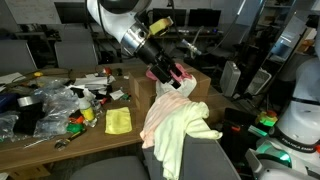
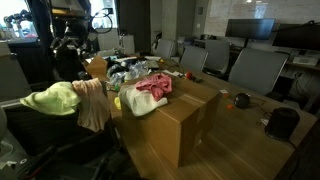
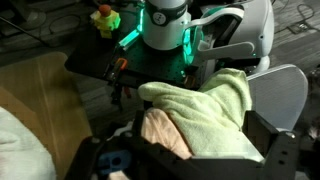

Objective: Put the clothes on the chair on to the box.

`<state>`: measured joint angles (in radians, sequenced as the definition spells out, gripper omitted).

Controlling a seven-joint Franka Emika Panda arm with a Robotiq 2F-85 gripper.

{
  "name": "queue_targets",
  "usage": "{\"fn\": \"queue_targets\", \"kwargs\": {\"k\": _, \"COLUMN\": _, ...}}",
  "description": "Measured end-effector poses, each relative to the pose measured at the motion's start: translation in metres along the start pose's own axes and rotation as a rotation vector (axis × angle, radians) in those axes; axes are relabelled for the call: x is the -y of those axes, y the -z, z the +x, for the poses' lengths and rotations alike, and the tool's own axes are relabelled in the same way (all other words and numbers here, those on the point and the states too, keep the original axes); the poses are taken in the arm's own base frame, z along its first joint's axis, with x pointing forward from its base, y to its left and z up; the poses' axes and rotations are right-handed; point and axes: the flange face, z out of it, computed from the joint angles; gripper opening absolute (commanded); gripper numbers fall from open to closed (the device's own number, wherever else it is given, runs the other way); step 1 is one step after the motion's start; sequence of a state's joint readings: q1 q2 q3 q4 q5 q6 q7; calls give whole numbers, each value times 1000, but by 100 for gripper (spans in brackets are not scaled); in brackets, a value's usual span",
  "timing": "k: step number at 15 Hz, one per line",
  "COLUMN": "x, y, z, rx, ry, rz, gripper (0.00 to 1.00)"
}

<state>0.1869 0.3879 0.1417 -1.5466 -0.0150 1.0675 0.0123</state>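
Pink garment (image 2: 150,90) lies on the box (image 2: 180,125), away from the spread jaws

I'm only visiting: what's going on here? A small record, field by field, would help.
on box: pink fabric garment lying on the large brown cardboard box
on chair: pale yellow-green garment and peach garment draped over the grey office chair
tool: open, above the garments on the chair; contact unclear
table: small bright-yellow cloth among clutter
task left: two garments not yet moved
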Motion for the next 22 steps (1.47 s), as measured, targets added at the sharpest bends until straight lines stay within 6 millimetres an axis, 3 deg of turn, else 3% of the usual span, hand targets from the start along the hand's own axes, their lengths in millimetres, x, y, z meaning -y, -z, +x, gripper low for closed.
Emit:
{"fn": "queue_targets", "kwargs": {"k": 6, "x": -25, "y": -16, "z": 23, "rx": 65, "ry": 68, "rz": 243, "gripper": 100}}
{"fn": "queue_targets", "kwargs": {"k": 12, "x": -49, "y": -19, "z": 37, "rx": 34, "ry": -73, "rz": 290, "gripper": 100}}
{"fn": "queue_targets", "kwargs": {"k": 17, "x": -48, "y": -16, "z": 52, "rx": -46, "ry": -229, "rz": 293, "gripper": 100}}
{"fn": "queue_targets", "kwargs": {"k": 22, "x": -42, "y": -35, "z": 63, "rx": -17, "ry": -324, "rz": 286, "gripper": 100}}
